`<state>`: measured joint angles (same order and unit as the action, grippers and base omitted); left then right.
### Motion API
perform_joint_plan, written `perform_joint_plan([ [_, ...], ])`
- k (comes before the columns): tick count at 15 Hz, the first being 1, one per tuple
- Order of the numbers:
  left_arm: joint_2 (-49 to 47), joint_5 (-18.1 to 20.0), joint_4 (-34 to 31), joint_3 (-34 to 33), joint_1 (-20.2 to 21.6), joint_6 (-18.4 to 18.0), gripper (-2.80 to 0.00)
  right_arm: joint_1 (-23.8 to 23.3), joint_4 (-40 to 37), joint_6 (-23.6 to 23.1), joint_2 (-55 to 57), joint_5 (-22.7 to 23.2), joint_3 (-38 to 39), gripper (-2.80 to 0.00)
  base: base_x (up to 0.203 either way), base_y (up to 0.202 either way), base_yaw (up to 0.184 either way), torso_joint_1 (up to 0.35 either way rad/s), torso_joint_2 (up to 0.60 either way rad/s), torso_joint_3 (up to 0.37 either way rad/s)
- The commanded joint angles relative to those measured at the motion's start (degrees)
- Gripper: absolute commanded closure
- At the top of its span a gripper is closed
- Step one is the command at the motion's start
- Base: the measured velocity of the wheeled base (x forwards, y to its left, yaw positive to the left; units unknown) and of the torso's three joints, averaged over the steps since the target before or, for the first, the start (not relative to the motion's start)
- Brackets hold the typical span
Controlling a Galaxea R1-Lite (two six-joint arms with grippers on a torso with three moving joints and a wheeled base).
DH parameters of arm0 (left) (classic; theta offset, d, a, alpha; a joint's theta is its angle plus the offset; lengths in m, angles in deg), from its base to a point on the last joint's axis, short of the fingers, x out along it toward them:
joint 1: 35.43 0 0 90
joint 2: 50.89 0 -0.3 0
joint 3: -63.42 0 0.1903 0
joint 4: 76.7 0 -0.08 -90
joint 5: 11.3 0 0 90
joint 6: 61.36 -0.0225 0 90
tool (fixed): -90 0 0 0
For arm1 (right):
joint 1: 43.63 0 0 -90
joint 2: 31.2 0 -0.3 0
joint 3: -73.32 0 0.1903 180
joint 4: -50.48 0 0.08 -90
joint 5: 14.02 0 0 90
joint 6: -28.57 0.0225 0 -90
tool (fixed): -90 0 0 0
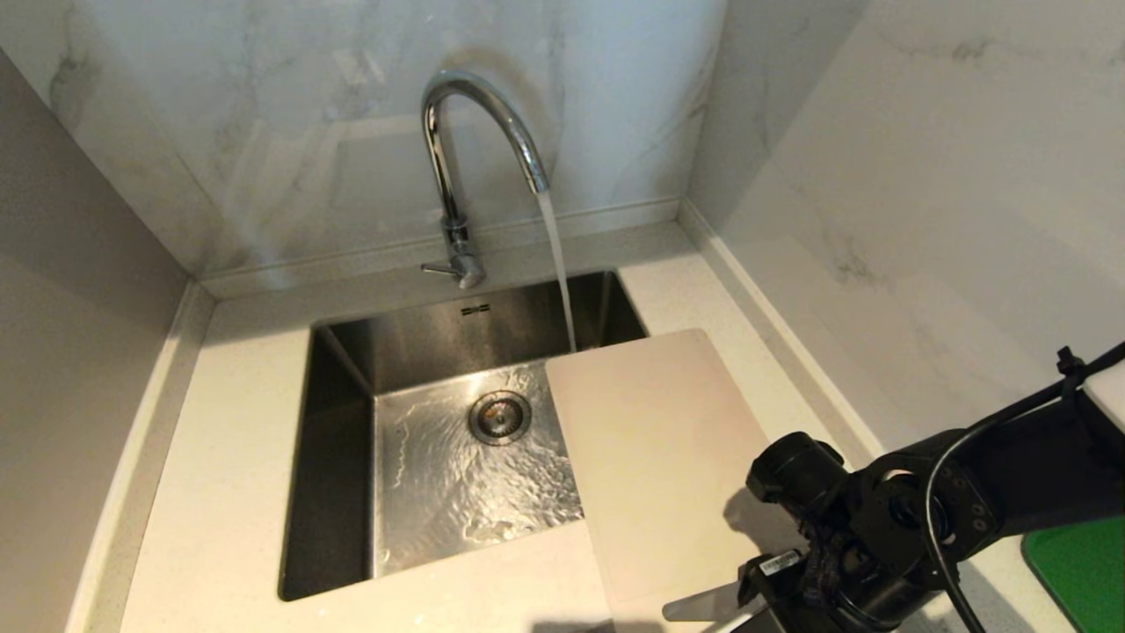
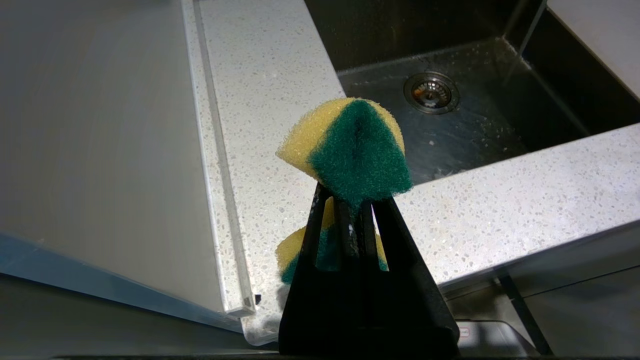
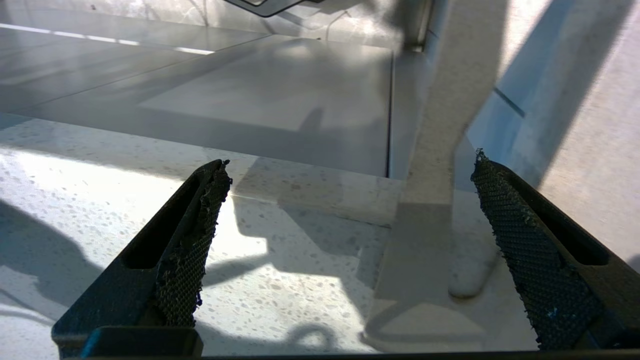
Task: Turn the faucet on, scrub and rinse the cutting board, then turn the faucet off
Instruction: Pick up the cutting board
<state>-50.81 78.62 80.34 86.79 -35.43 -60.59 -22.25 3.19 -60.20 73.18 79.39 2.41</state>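
Note:
The chrome faucet point(image 1: 479, 114) is running, and its stream point(image 1: 558, 264) falls into the sink just past the far corner of the cutting board point(image 1: 659, 448). The cream board lies flat, half over the sink's right side and half on the counter. My right gripper point(image 3: 350, 160) hovers open low over the board's near end point(image 3: 430, 250), with the handle slot point(image 3: 472, 270) between its fingers. My left gripper point(image 2: 345, 200) is out of the head view, off the counter's front left, shut on a yellow-and-green sponge point(image 2: 350, 145).
The steel sink point(image 1: 334, 457) has a drain point(image 1: 499, 417) and rippling water on its floor. Marble walls close in behind and on the right. A green object point(image 1: 1077, 571) lies at the counter's right edge. The faucet's lever point(image 1: 437, 268) sticks out to the left.

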Motion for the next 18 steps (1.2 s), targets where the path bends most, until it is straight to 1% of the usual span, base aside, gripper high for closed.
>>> perform_joint_plan([
  [1, -0.1, 0.0, 0.0, -0.1, 0.0, 0.0, 0.0, 0.4, -0.2, -0.5, 0.8, 0.1, 0.0, -2.8, 0.0, 0.0, 0.0, 0.0, 0.0, 0.0],
  [10, -0.1, 0.0, 0.0, -0.1, 0.0, 0.0, 0.0, 2.7, -0.2, -0.1, 2.5, 0.0, -0.6, -2.8, 0.0, 0.0, 0.0, 0.0, 0.0, 0.0],
  [13, -0.1, 0.0, 0.0, -0.1, 0.0, 0.0, 0.0, 3.6, -0.2, 0.7, 3.0, -0.2, -0.2, -2.8, 0.0, 0.0, 0.0, 0.0, 0.0, 0.0],
  [15, -0.1, 0.0, 0.0, -0.1, 0.0, 0.0, 0.0, 4.3, -0.2, 0.8, 3.2, -2.5, 0.2, -2.8, 0.0, 0.0, 0.0, 0.0, 0.0, 0.0],
  [17, -0.1, 0.0, 0.0, -0.1, 0.0, 0.0, 0.0, 4.3, -0.2, 0.9, 3.4, -2.8, 0.6, -2.8, 0.0, 0.0, 0.0, 0.0, 0.0, 0.0],
  [18, -0.1, 0.0, 0.0, -0.1, 0.0, 0.0, 0.0, 4.4, -0.2, 2.0, 3.7, -3.0, 0.7, -2.8, 0.0, 0.0, 0.0, 0.0, 0.0, 0.0],
])
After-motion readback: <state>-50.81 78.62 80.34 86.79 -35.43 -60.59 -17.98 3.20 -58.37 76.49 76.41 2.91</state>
